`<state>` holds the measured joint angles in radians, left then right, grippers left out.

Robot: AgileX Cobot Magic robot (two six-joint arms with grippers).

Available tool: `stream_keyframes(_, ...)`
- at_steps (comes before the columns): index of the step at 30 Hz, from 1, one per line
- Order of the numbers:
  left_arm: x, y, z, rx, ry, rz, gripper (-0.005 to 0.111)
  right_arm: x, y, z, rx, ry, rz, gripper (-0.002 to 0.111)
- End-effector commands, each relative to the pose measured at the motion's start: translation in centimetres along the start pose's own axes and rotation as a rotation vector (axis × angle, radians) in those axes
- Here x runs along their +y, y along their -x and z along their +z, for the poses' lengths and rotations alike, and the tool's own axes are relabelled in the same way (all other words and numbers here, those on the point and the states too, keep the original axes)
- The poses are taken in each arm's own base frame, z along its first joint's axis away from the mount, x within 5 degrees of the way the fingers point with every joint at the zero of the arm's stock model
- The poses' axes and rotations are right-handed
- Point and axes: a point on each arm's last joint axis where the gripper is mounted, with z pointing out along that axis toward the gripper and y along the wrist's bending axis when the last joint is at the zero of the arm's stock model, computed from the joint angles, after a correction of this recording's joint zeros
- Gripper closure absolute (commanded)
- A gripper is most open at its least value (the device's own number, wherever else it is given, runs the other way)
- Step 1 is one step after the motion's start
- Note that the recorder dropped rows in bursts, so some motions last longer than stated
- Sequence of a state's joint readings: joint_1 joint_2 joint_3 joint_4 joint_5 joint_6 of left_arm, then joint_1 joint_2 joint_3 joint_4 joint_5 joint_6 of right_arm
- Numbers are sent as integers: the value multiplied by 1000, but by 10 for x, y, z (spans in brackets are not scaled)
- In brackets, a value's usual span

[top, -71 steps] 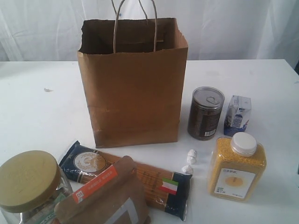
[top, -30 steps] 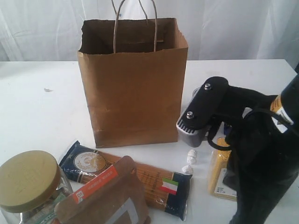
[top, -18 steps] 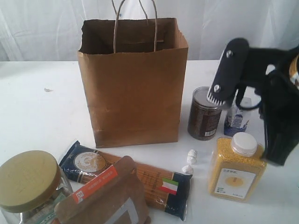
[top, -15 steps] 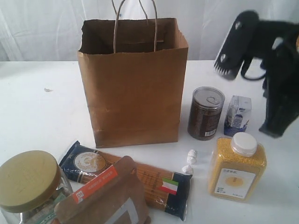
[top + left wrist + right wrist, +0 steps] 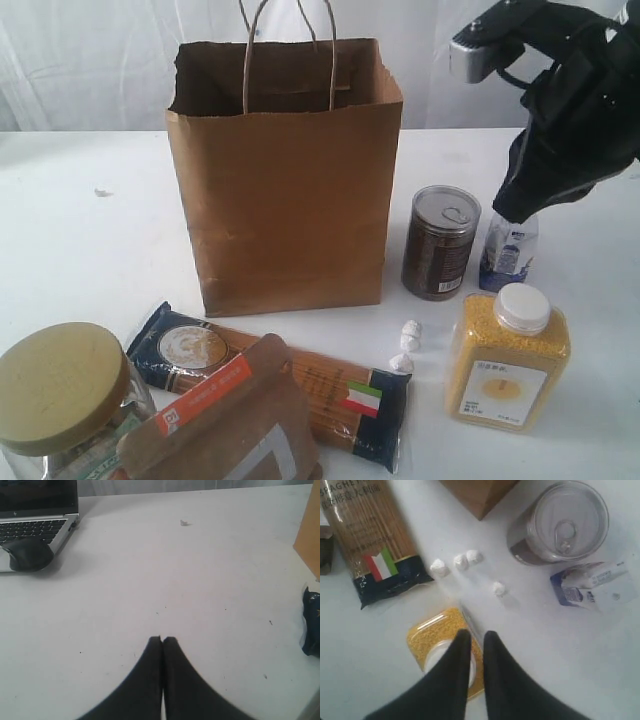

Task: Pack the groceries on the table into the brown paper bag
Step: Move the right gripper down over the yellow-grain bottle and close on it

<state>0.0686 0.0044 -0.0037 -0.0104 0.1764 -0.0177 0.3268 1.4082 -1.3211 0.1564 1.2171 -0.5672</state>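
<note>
We are watching the right gripper (image 5: 476, 633) hanging high over the white-capped bottle of yellow grains (image 5: 507, 355), its fingers parted only by a narrow slit and gripping nothing. The left gripper (image 5: 162, 639) is holding still high over bare table (image 5: 80, 230), fingers pressed together, empty. All the groceries are lying outside the brown paper bag (image 5: 285, 200), which is standing upright with its mouth open, just beside the dark pull-tab can (image 5: 440, 243).

We are judging the slit far too narrow for the bottle. Coming down like this, the fingers would be striking the cap and could be tipping the bottle toward the can or the small blue-white carton (image 5: 508, 255). The bag's loop handles are also leaning over its mouth, where a lowered item might snag.

Only the right wrist view is showing the finger gap; the exterior view is hiding it behind the arm. The left wrist view alone is showing a laptop (image 5: 37, 510) and a mouse (image 5: 27, 554).
</note>
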Motion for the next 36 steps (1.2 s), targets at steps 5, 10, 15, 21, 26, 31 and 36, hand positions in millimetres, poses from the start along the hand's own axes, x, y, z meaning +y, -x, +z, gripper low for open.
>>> stream_keyframes(5, 0, -1, 0, -6, -1, -8, 107, 9, -26, 26, 102, 68, 17, 27)
stream_keyframes(10, 0, -1, 0, -6, -1, -8, 107, 15, -43, 45, 181, 115, -14, 12)
stream_keyframes(15, 0, -1, 0, -6, -1, -8, 107, 16, -47, 49, 197, 127, -101, 12)
stream_keyframes(21, 0, -1, 0, -6, -1, -8, 107, 9, -38, 64, 96, 73, -213, 12)
stream_keyframes(26, 0, -1, 0, -6, -1, -8, 107, 10, -36, 71, 60, 88, -215, 12)
stream_keyframes(31, 0, -1, 0, -6, -1, -8, 107, 14, -49, 85, 120, 125, -243, 12)
stream_keyframes(36, 0, -1, 0, -6, -1, -8, 107, 13, -56, 94, 129, 94, -255, 12)
